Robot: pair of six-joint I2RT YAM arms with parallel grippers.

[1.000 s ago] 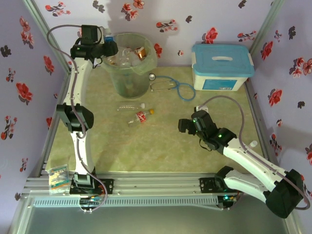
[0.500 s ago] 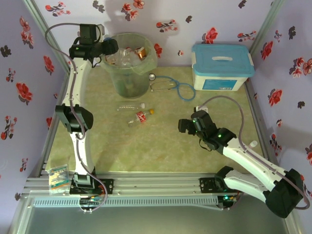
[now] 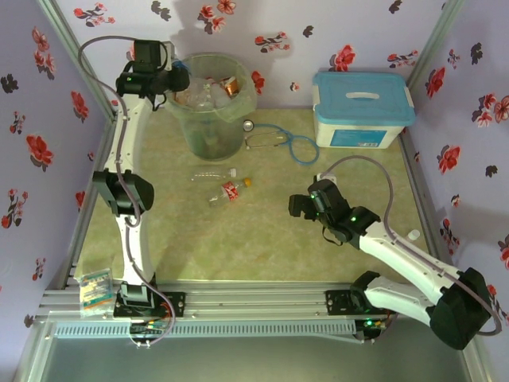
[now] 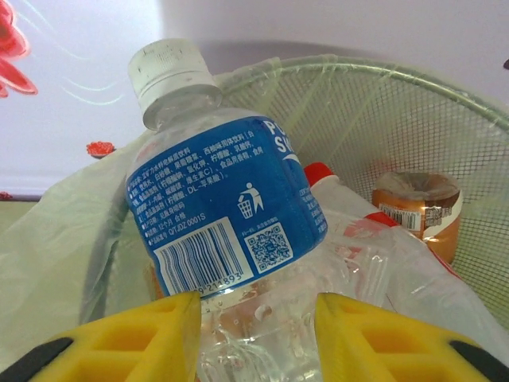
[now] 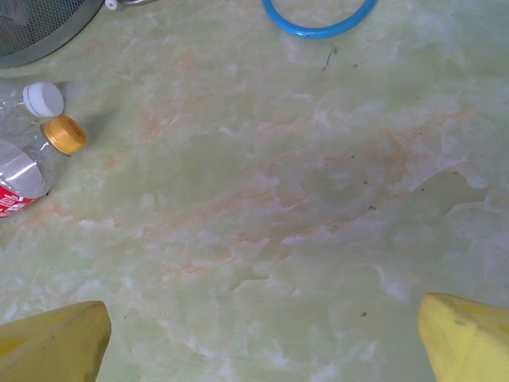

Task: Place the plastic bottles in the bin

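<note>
Green marbled tabletop [image 3: 262, 239] under floral walls; since a moment ago the left gripper [image 4: 254, 309] has drawn its jaws in, and they now clamp the clear lower body of a blue-labelled bottle [image 4: 223, 199] at the left rim of the bin [image 3: 208, 135], near the tabletop's far edge; the bottle's long axis runs tilted across the jaws' pointing direction, white cap up; the right gripper [image 5: 262, 318] has hardly shifted, jaws wide apart over bare tabletop right of centre; a red-labelled bottle [image 3: 229, 192] and a clear bottle [image 3: 213, 173] lie mid-table.
</note>
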